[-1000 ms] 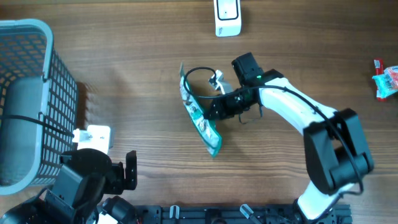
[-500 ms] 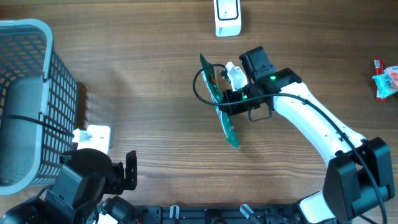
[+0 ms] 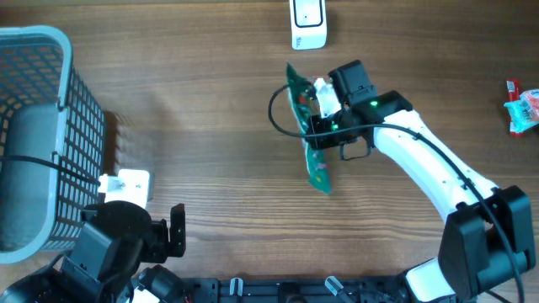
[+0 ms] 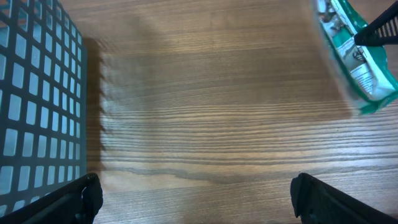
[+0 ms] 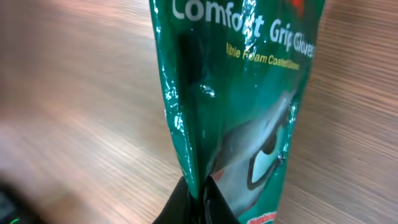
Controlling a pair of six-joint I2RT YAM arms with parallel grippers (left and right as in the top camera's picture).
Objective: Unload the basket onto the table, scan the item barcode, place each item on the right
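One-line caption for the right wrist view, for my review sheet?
Right gripper pinching the edge of a green glove packet over the wooden table.

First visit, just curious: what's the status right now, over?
Right pincer shut on green glove packet, near white device. Left pincer open, empty. Nothing between packet and device.

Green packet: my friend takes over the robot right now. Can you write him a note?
Right hand: shut on the green glove packet, held on edge, just below the white device that looks like the scanner.
Left hand: open, empty, raised beside the basket.
Done: packet picked up.
Left: show its barcode to the white device; the barcode shows in the left wrist view.
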